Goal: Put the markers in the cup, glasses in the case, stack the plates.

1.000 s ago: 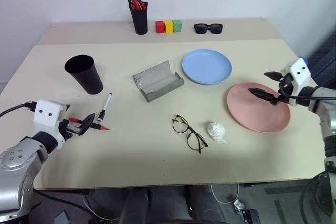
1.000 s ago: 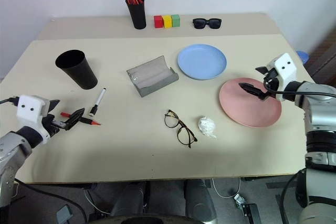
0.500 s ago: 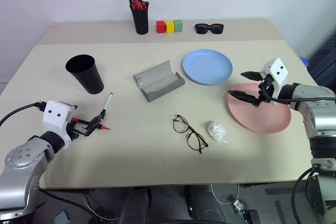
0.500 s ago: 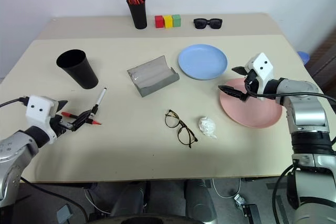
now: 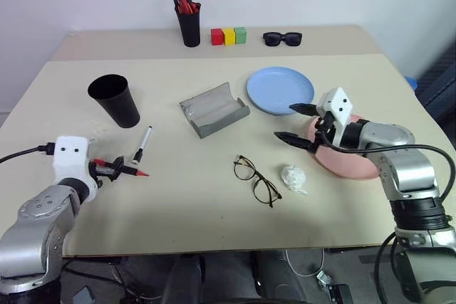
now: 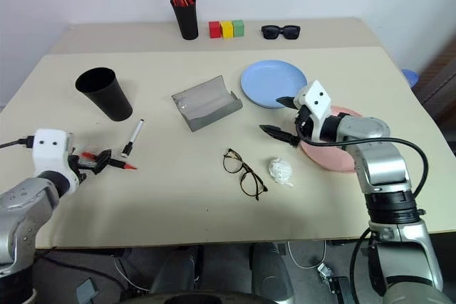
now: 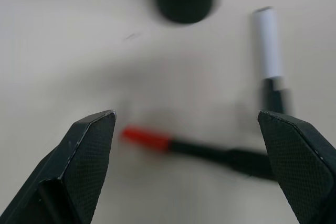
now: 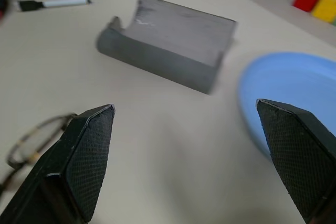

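Now the left tool, jaws apart, is best lowered squarely over the red-ended marker lying on the counter before closing.

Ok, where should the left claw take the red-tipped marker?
Probably mid-barrel, from above. The red-tipped marker lies flat on the table, crosswise between the open left claw fingers, and its dark end nearly meets the white marker.

Matt beige laminate table, glossy black plastic tumbler cup, matt grey hard-shell case, smooth blue plate, crumpled white paper ball, finely textured black gripper fingers.
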Tool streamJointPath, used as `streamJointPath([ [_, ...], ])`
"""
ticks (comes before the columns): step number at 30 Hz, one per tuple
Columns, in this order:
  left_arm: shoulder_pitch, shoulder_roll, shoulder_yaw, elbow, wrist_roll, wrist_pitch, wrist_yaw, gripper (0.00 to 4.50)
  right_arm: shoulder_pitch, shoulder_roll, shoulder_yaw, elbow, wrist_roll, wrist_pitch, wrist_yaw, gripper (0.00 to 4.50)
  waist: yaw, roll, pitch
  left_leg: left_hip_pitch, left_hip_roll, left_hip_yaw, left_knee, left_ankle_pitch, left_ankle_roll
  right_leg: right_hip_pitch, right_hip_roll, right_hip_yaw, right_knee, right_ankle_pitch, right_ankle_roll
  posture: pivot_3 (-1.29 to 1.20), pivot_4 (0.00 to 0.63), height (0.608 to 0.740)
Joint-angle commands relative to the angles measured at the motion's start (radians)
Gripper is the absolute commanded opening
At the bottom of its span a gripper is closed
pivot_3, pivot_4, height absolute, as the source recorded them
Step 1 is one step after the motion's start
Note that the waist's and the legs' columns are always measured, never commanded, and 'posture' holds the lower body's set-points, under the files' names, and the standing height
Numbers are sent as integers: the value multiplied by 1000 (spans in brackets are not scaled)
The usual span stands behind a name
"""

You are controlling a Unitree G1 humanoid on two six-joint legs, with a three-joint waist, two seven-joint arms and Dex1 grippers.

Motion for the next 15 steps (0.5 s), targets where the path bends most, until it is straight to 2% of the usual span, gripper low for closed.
streamJointPath([
  [1,-113,-126,116,-80,25,186,157,4421,-11,29,13,-19,20,-5,-2,4411,4,-1,0,0,0,0,1,0,0,0,0,0,0,0,0,0,150,740],
  [6,-292,-330,182,-146,118,394,325,4421,-32,87,65,24,17,-28,30,4411,2,-4,0,0,-1,-2,4,0,0,3,0,-1,-1,1,2,0,150,740],
  [12,-384,-409,127,-148,226,502,413,4421,-60,126,88,71,4,-65,38,4411,-1,-5,1,0,-1,-2,4,0,0,2,1,-1,0,2,3,0,150,740],
  [15,-442,-476,180,-124,289,545,453,4421,-52,123,84,73,6,-73,40,4411,1,-5,1,0,-1,-2,4,0,0,2,1,-1,0,2,3,0,150,740],
])
